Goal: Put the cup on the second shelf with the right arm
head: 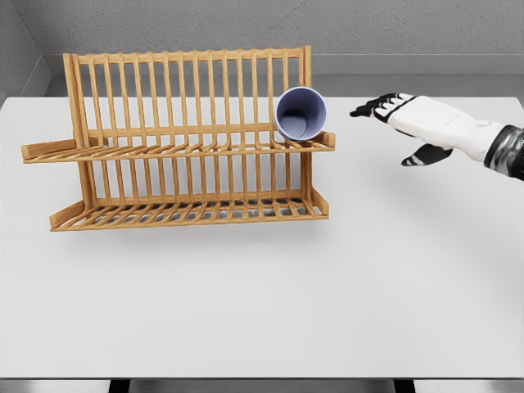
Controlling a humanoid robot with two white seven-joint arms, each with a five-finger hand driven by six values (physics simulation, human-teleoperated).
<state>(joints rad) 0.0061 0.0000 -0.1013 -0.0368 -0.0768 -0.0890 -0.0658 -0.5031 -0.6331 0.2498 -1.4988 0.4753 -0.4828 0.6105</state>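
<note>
Now my right hand (413, 123) hangs over the table's (262, 311) right side, fingers spread, holding nothing. The cup (300, 114) stands upright at the right end of the rack's (176, 139) top shelf, mouth up. I think the job looks about done. To finish well, I should pull away slowly and not bump the rack, so the cup won't fall off.

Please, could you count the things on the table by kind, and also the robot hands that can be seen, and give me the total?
Wooden dish rack: 1
Cup, lilac, standing upright on the rack's upper shelf: 1
Robot hand, the right hand, open, apart from the cup: 1
Total: 3
</note>
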